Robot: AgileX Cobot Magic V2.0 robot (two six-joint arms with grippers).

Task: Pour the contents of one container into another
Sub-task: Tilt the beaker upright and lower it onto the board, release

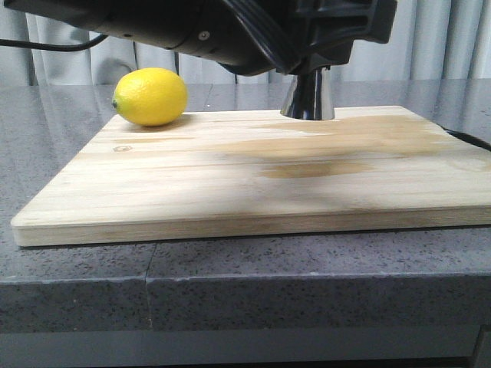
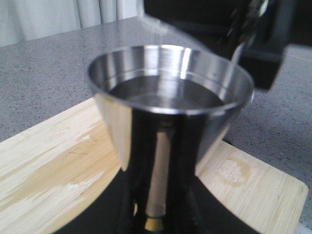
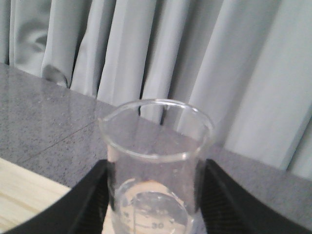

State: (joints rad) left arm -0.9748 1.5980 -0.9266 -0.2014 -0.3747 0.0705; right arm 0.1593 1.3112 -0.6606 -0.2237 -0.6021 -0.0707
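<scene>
Grey stone counter, pale curtains behind, and the pour looks about done.

From my seat, the steel jigger (image 2: 170, 112) fills the centre of the left wrist view with liquid well up in its top cup, so I judge the transfer largely made. In the front view only its foot shows, at upper centre above the wooden board (image 1: 253, 184). The left gripper (image 2: 161, 214) seems clamped at its waist. The glass beaker (image 3: 156, 165) stands upright at lower centre of the right wrist view, held between the right gripper's (image 3: 156, 204) dark fingers (image 3: 87, 204); it looks empty, though I can't be sure. What remains, I'd say, is setting both down. A lemon (image 1: 150, 96) rests at the board's upper left.
</scene>
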